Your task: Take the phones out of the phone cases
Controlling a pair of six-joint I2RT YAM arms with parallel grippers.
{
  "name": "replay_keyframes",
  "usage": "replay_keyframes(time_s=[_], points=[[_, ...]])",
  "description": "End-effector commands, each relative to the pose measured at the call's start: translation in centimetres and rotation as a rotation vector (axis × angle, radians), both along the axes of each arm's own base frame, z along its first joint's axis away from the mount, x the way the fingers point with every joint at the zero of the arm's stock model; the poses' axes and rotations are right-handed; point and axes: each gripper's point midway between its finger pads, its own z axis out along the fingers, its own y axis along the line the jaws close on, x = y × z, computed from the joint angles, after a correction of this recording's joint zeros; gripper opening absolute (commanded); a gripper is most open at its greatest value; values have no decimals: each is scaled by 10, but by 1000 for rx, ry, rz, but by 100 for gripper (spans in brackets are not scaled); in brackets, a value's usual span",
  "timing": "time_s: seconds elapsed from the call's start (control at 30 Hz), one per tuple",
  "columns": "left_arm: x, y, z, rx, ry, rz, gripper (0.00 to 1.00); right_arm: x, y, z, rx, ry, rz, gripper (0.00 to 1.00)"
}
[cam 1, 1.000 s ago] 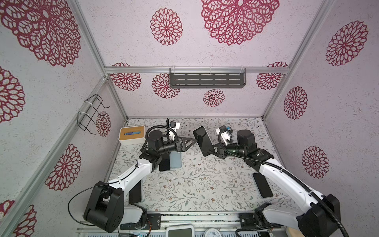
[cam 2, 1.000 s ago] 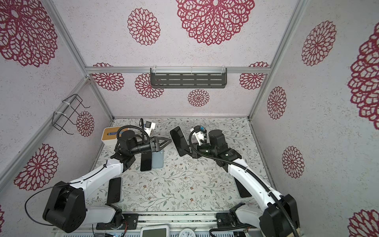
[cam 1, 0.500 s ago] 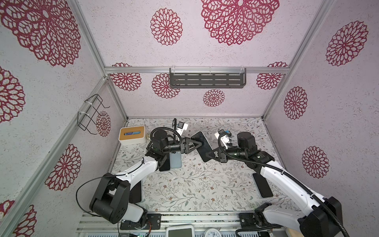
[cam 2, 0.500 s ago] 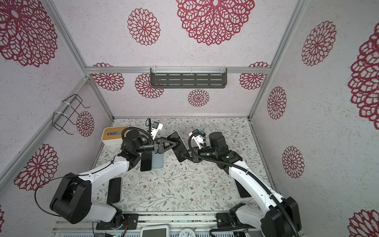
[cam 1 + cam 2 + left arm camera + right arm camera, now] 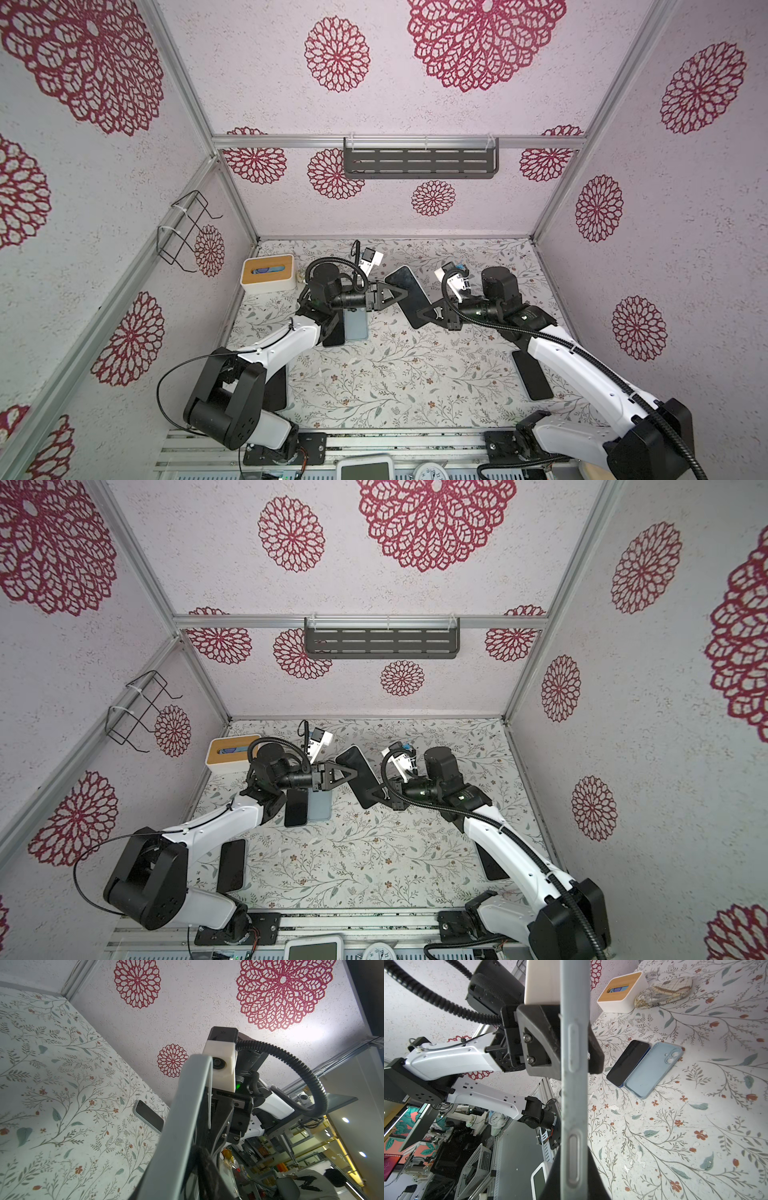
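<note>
The phone in its grey phone case (image 5: 409, 291) (image 5: 360, 771) hangs tilted in the air above the back middle of the table, dark screen up. My right gripper (image 5: 420, 314) (image 5: 372, 792) is shut on its nearer end; in the right wrist view its black jaws (image 5: 574, 1180) press both faces of the grey case edge (image 5: 574, 1088). My left gripper (image 5: 402, 294) (image 5: 354, 774) comes in from the left, its fingers (image 5: 542, 1043) still closing on the two faces of the case higher up. The left wrist view shows the case edge (image 5: 187, 1109) running out from my left gripper (image 5: 187, 1178).
A dark phone (image 5: 334, 332) (image 5: 628, 1061) and a light blue phone-shaped piece (image 5: 356, 328) (image 5: 654, 1070) lie side by side under the left arm. A wood-topped white box (image 5: 268, 274) stands back left. Black phones lie at the right (image 5: 532, 374) and front left (image 5: 276, 388).
My left gripper reached right to the held phone and its wide-open jaws are now partly shut, still closing on the case. The right gripper moved the phone slightly toward the front and kept its grip.
</note>
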Motion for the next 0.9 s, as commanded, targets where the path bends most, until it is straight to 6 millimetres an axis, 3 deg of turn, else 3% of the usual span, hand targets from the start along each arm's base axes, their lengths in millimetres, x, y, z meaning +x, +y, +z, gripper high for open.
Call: replay_keyframes(time_s=[0.0, 0.07, 0.17, 0.23, 0.33, 0.47, 0.63, 0.73, 0.87], points=[[-8, -5, 14, -36, -66, -45, 24, 5, 2, 20, 26, -86, 5, 0], [-8, -5, 18, -46, -69, -44, 19, 6, 3, 19, 29, -92, 5, 0], [-5, -2, 27, -55, -80, -13, 11, 10, 2, 22, 42, -106, -19, 32], [4, 3, 37, -51, -91, 63, 5, 15, 1, 25, 68, -113, -59, 66], [26, 21, 55, -13, -106, 283, 0, 26, -10, 32, 114, -156, -199, 87], [48, 63, 89, -40, -100, 631, 0, 32, -32, 51, 278, -200, -373, 93], [38, 97, 130, -254, -139, 825, 0, 25, -34, 66, 516, -163, -408, 93], [29, 102, 144, -390, -149, 854, 0, 17, -18, 77, 579, -176, -375, 93], [21, 90, 155, -441, -146, 822, 0, 12, -6, 97, 629, -237, -359, 93]])
